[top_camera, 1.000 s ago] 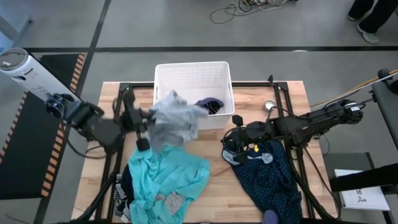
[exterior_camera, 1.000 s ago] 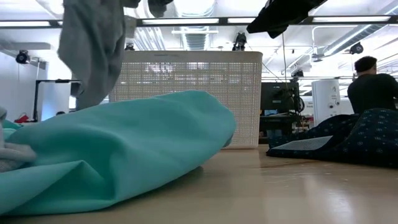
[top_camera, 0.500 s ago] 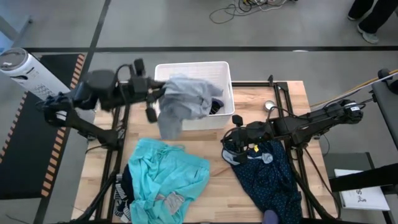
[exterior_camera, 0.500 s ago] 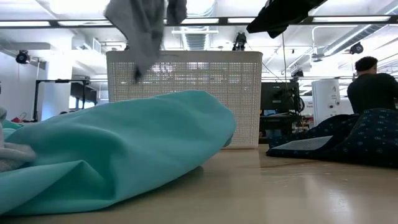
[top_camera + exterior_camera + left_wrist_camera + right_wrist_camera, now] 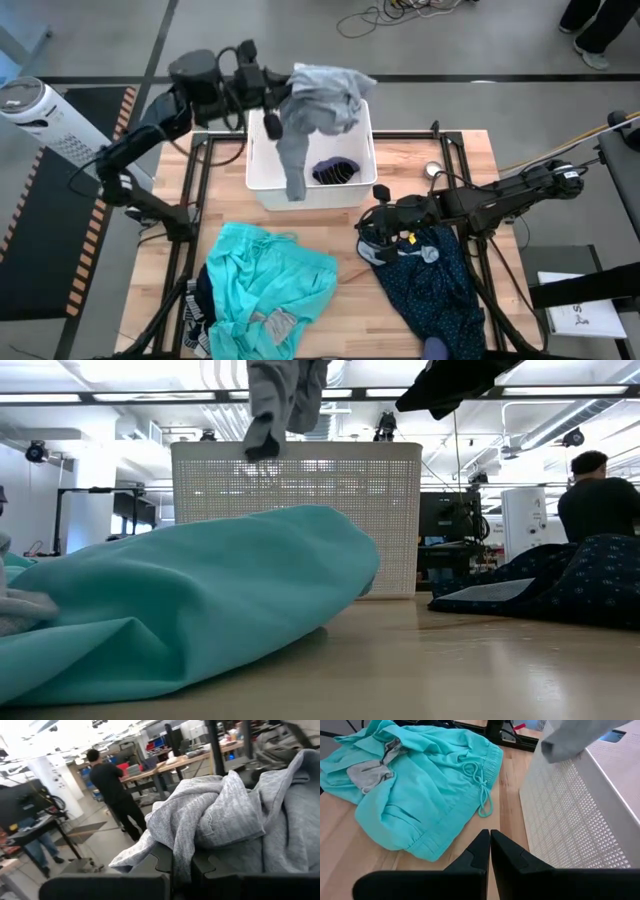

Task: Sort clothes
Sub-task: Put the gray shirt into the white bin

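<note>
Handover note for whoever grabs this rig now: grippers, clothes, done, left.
Left gripper: shut on the soft grey knit garment, held above the white ribbed plastic bin, one end hanging down outside its front rim. Not released.
Right gripper: shut, empty, low at the bin's front right, by the dark blue dotted garment.
Done: one dark garment lies in the bin.
Left: drop the grey one; the large turquoise garment and the dotted one lie on the wooden table.
</note>
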Available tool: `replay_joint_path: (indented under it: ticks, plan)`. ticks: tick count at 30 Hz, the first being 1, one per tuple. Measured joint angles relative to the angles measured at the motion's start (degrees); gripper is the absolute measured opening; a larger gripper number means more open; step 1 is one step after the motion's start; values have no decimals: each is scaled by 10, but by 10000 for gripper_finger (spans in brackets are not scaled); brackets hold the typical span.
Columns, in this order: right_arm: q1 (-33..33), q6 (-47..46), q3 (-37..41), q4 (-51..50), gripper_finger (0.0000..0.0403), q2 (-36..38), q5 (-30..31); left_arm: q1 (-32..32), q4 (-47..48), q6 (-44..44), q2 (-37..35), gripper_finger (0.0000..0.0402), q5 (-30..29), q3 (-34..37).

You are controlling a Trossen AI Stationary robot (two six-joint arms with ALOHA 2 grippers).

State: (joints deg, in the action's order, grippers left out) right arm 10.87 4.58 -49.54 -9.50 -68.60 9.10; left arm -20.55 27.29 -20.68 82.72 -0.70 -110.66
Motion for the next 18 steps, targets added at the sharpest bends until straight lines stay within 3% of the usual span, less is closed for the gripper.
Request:
replay_joint_path:
  ticks: [11, 18]
  plan:
    - [0, 6, 0, 0, 0, 0, 0, -55, 28, -6, 88, 0, 39, -127]
    - [0, 10, 0, 0, 0, 0, 0, -55, 96, -2, 98, 0, 46, -77]
